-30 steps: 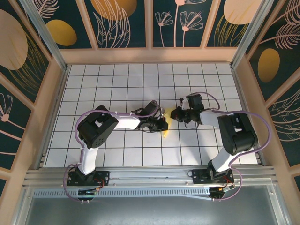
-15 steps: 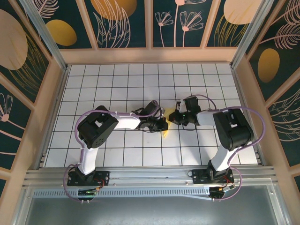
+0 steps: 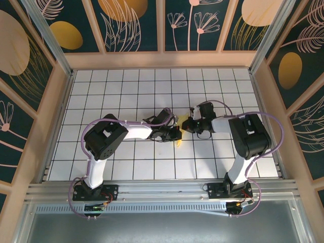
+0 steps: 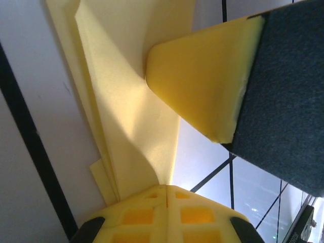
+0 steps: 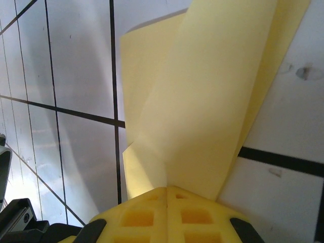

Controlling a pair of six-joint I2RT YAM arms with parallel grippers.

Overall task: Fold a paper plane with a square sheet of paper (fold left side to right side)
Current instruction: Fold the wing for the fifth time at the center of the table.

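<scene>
Left hand (image 4: 167, 192) and right hand (image 5: 167, 191), closed, pinch folded paper (image 4: 126, 101) between them.

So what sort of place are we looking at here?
Likely a robot lab test booth: left arm and right arm bolted to a rail, a white grid-tiled table, patterned panel walls.

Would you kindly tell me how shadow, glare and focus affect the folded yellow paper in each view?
Left wrist view: the folded pale-yellow paper sheet is sharp, a soft shadow crossing its lower part, glare on the white table tiles. Right wrist view: paper softly shadowed lower down, tiles glaring lower left. Top view: even light, paper tiny.
</scene>
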